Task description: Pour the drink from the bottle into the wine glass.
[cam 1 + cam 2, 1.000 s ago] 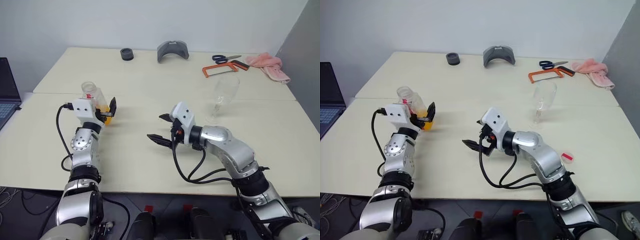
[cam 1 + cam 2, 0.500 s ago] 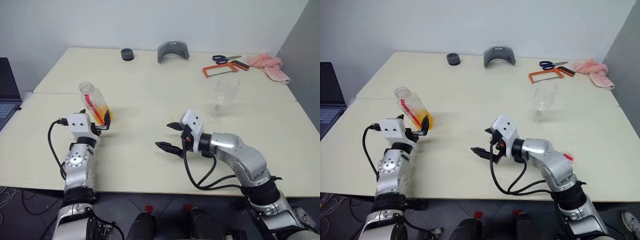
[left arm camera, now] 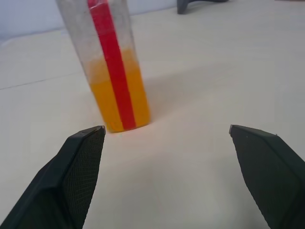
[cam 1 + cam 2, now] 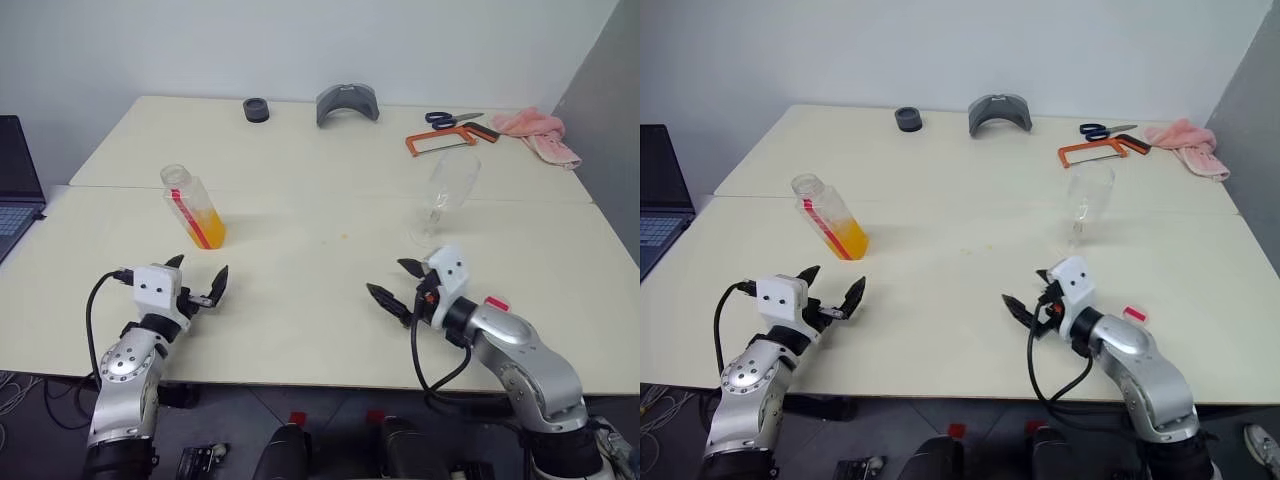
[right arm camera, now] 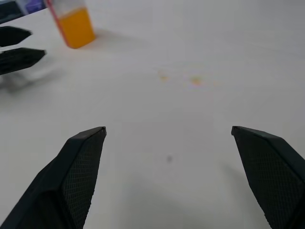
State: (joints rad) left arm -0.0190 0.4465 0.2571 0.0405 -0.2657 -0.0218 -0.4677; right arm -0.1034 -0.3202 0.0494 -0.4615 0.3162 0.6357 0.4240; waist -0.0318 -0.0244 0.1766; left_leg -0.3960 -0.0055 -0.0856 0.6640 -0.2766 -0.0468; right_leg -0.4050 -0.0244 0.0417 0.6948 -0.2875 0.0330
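**Bottle ahead of left gripper, glass ahead of right**

Left to right: left gripper (image 4: 196, 285), jaws spread, empty; bottle (image 4: 192, 207) upright just beyond it, long axis vertical, uncapped, orange drink (image 4: 207, 227) in its lower part. Right gripper (image 4: 398, 283), jaws spread, empty. Wine glass (image 4: 443, 195) upright beyond it. Judgement: left arm is nearer the bottle, right arm the glass.

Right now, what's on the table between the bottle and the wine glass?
Between the bottle and the wine glass the table is bare apart from small orange drops, seen in the left eye view.
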